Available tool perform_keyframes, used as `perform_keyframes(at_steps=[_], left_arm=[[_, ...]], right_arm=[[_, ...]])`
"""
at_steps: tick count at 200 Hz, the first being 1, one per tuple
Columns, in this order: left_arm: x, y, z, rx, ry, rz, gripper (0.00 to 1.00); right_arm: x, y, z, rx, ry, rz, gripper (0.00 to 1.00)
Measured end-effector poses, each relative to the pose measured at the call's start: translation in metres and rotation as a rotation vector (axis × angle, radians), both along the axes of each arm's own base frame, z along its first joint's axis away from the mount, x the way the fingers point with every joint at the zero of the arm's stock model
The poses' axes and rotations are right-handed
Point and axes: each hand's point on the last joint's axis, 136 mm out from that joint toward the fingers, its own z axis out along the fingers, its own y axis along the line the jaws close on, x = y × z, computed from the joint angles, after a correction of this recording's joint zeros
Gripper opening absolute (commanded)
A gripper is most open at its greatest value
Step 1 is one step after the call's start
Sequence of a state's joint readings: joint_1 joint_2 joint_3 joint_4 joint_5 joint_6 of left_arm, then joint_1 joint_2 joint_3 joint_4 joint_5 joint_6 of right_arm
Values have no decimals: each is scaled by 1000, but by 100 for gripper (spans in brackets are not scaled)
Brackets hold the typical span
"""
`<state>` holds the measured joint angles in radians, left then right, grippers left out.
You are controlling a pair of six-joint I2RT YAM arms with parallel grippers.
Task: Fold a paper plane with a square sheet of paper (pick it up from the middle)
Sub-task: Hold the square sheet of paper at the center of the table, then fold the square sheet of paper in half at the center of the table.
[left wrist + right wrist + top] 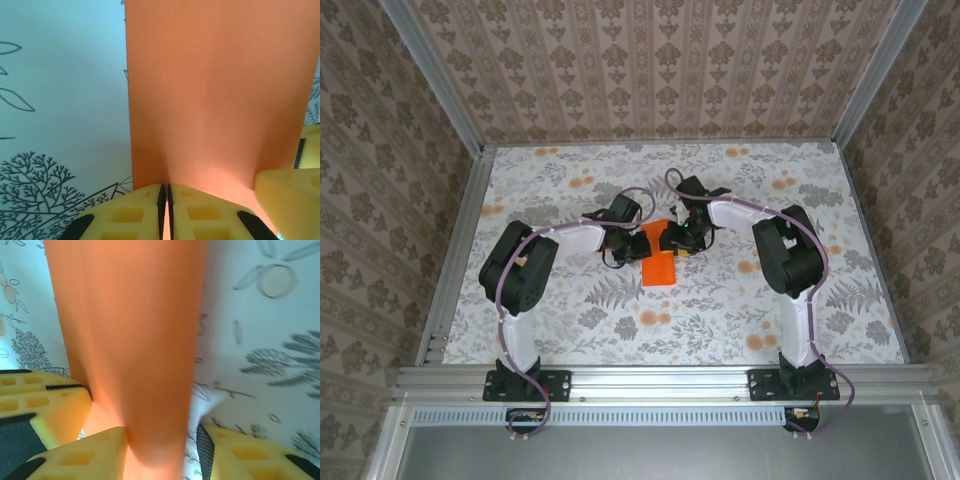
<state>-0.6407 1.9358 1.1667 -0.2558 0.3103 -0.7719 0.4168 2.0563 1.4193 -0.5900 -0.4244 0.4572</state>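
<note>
From above, I can't read the jaws: left gripper (625, 248) and right gripper (676, 240) overlap the upper part of the orange sheet (659, 270) at frame centre. Both wrist views crop it at the top edge.

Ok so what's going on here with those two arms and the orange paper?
Two robot arms meet over a sheet of paper, bright orange and apparently folded into a rectangle, in the middle of the flower-print table. The left tool is pinched shut on one edge of it. The right tool straddles the paper from the other side with its jaws apart, not clamping. No pointed plane shape yet.
</note>
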Motion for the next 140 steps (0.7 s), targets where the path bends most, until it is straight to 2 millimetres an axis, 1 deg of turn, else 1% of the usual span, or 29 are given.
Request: perform_keyframes(at_steps=[16,33,52,68,84,93,112,140], left_arm=[[0,0,0,1,0,0,13],[0,1,0,4,0,1,12],[0,1,-1,4,0,2,11],[0,1,-1,5,1,2,10],[0,1,-1,5,2,3,9],[0,1,-1,5,2,3,9],[0,1,-1,5,4,6,9],[0,1,-1,4,10,14,8]], right_arm=[[1,-8,10,13,-27,-28,42],[4,-10,30,58,-75,-44,36],[9,2,53,150,-121,-32,28],[9,15,59,195,-136,-8,22],[4,25,58,213,-124,12,18],[1,29,54,215,-113,19,17],[-4,35,38,209,-74,32,16],[-7,33,16,184,-22,26,16]])
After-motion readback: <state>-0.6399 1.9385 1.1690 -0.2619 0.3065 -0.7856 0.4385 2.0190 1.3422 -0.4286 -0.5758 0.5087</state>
